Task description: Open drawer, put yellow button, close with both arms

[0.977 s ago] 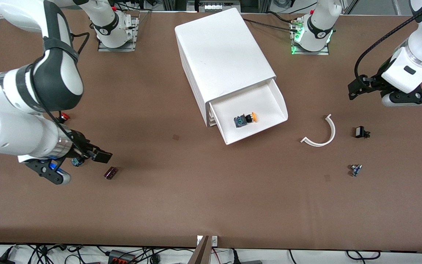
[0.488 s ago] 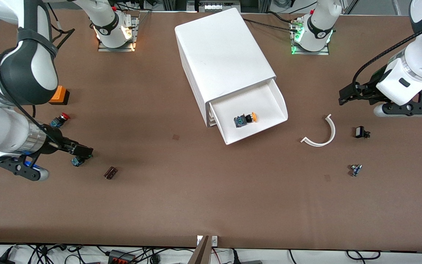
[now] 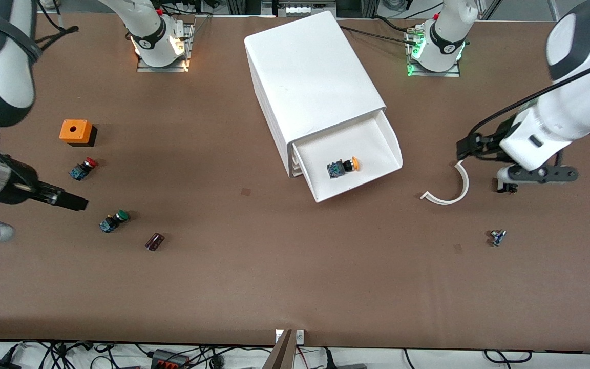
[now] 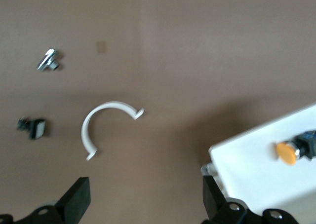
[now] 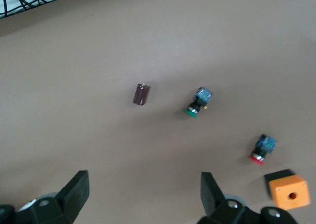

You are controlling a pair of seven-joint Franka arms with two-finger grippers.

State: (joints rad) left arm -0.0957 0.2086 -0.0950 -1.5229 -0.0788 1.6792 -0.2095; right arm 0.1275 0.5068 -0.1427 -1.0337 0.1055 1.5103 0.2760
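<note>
White plastic top drawer (image 3: 352, 164) of the boxy white cabinet (image 3: 310, 82) is pulled out, the yellow-capped push button with black collar and blue base (image 3: 343, 167) lying on its side inside. Left gripper (image 4: 143, 204) hangs over the brown surface (image 3: 274, 277) beside the drawer's front lip, above the white curved plastic strip (image 3: 451, 187), jaws wide, empty. Right gripper (image 5: 143, 202) hangs at the right arm's end, jaws wide, empty. Risk: a one-sided push skews the drawer or slides the cabinet; the strip may get swept.

Left arm (image 3: 556, 133) partly covering a small black part (image 3: 509, 188), yellow button (image 4: 295, 151) running off the left wrist view's edge, motion blurring that view
</note>
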